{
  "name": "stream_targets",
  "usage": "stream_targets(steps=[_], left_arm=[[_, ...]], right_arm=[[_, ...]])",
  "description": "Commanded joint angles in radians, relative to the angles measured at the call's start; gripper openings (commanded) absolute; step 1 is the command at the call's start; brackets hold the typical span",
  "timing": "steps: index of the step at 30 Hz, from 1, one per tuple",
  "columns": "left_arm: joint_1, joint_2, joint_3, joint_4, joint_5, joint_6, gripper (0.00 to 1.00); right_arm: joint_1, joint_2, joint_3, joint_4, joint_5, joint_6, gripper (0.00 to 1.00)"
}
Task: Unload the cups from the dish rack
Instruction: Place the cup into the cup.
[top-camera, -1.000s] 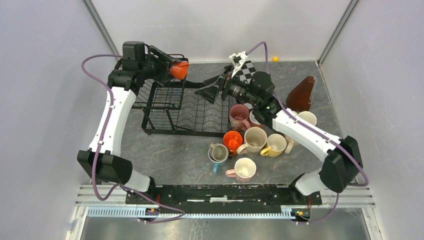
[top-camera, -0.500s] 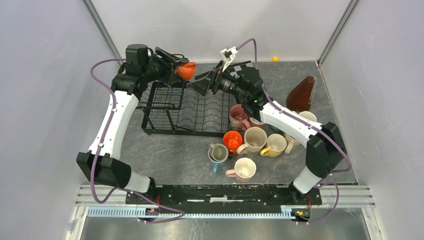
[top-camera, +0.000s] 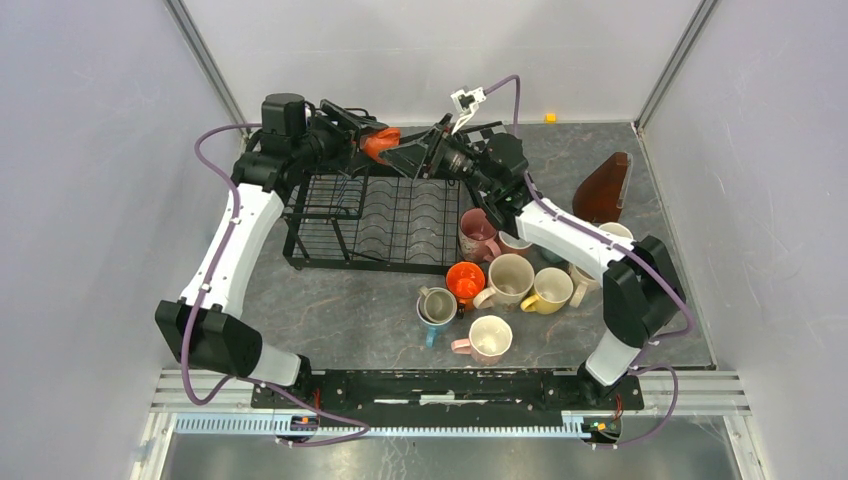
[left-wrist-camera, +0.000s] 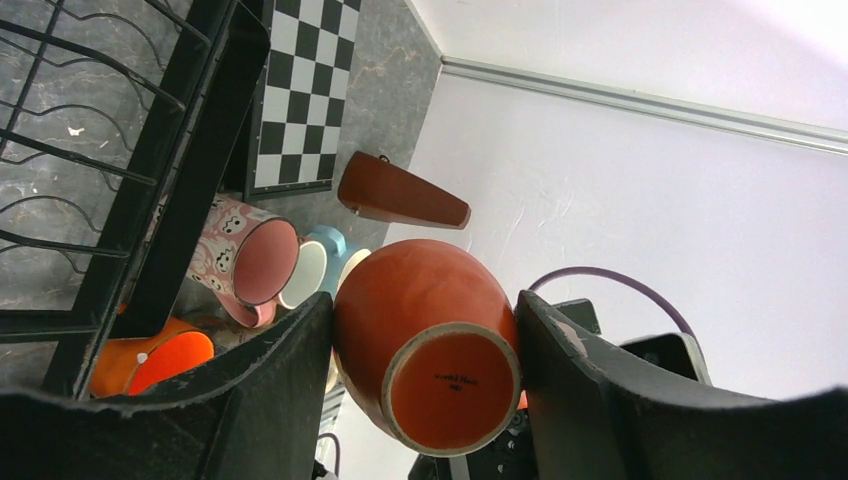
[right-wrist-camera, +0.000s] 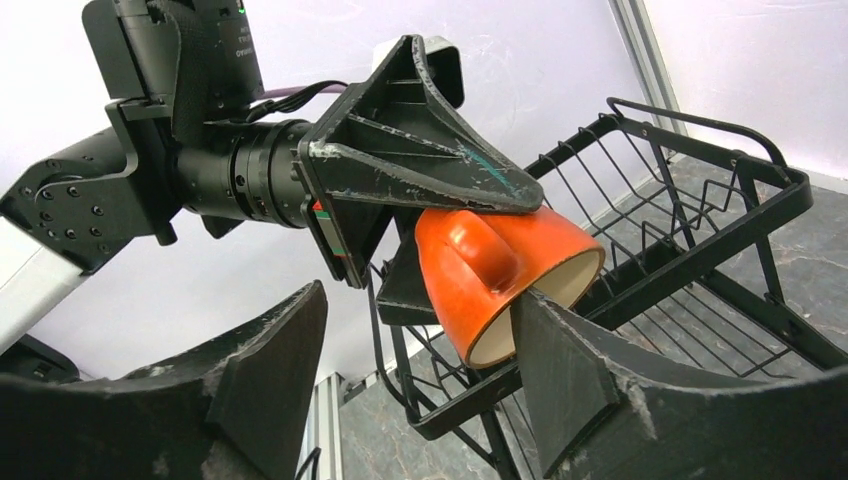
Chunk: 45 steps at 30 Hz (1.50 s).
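Observation:
My left gripper (top-camera: 372, 137) is shut on an orange cup (top-camera: 377, 143) and holds it in the air above the back edge of the black wire dish rack (top-camera: 330, 220). The left wrist view shows the cup's base and belly (left-wrist-camera: 430, 340) squeezed between my two fingers. My right gripper (top-camera: 405, 160) is open and faces the cup's mouth; in the right wrist view the cup (right-wrist-camera: 500, 270) hangs on its side between my spread fingers, its rim near the right fingertip (right-wrist-camera: 560, 350). Several cups stand on the table right of the rack: pink (top-camera: 478, 232), orange (top-camera: 465, 280), cream (top-camera: 510, 278), yellow (top-camera: 550, 290).
A brown wedge-shaped object (top-camera: 603, 188) stands at the back right. A black-and-white checkerboard (left-wrist-camera: 300, 90) lies right of the rack, at the back. More cups sit in front: a grey-blue one (top-camera: 436, 305) and a pink-handled cream one (top-camera: 489, 338). The enclosure's walls stand on three sides.
My left gripper has carried the orange cup to the right. My right gripper has swung left and toward the back from the checkerboard area until its open fingers reach the cup.

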Motion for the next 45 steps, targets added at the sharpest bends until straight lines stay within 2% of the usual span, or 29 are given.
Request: stream_targets(steps=[1,8,16,18,19,23,29,31,45], left_arm=[[-0.016,-0.042,-0.016,0.091,0.046,-0.058,0.44],[-0.040,-0.039,-0.033,0.121,0.049,-0.083,0.44],[-0.059,-0.037,-0.045,0.138,0.042,-0.090,0.44],[-0.064,-0.040,-0.050,0.138,0.041,-0.089,0.45],[-0.066,-0.042,-0.054,0.139,0.042,-0.086,0.46],[-0.072,-0.054,-0.078,0.151,0.052,-0.063,0.59],[-0.073,-0.074,-0.122,0.200,0.062,-0.047,0.93],[-0.073,-0.079,-0.123,0.201,0.061,-0.034,1.00],[-0.071,-0.149,-0.080,0.159,0.007,0.107,1.00]], right_arm=[[-0.005,0.027,0.025,0.122,0.009,0.051,0.71],[-0.006,0.039,0.004,0.163,0.008,0.079,0.56],[-0.007,0.024,-0.021,0.167,0.003,0.079,0.22],[-0.008,0.018,-0.027,0.169,0.000,0.080,0.10],[-0.008,0.013,-0.030,0.170,0.001,0.081,0.00],[-0.011,-0.016,-0.043,0.170,0.004,0.074,0.00],[-0.013,-0.052,-0.054,0.157,0.011,0.062,0.00],[-0.014,-0.064,-0.061,0.143,0.014,0.054,0.00],[-0.023,-0.203,-0.100,-0.190,0.059,-0.079,0.00]])
